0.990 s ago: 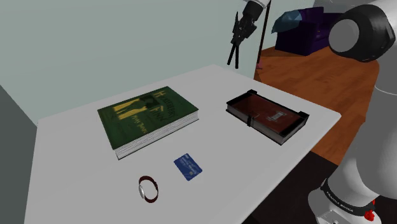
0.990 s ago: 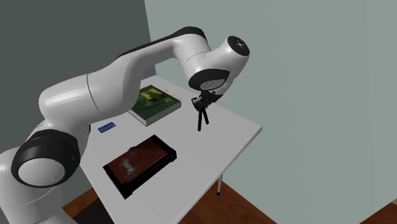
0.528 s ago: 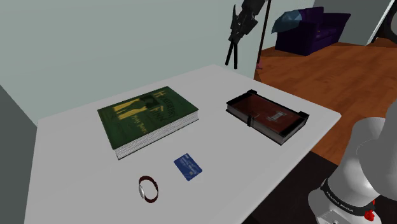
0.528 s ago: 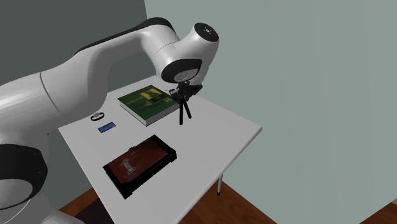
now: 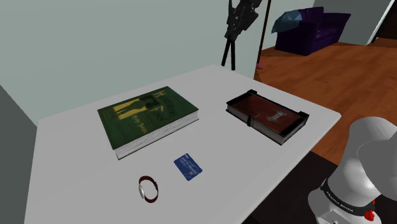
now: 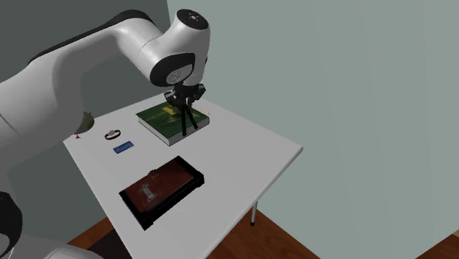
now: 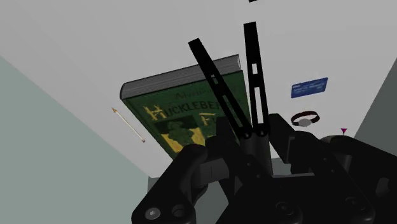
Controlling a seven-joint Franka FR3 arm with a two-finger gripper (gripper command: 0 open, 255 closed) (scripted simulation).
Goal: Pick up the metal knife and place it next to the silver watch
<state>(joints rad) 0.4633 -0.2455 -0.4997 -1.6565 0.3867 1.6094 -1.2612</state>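
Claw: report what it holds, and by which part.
Nothing: the claw is open and empty. The knife lies on the table beside the book.

Table top (image 5: 70, 165) was matt white and smooth, green book (image 5: 143, 113) cover had faint sheen, page edges pale like paper, floor (image 5: 331, 70) was glossy wood, gripper (image 5: 228, 62) matt black.

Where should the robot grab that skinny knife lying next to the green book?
Probably across its middle, coming straight down from above. The knife is a thin, straight stick lying flat on the table, so there is no side to slide under. It lies apart from the green book, leaving bare table along both long edges.
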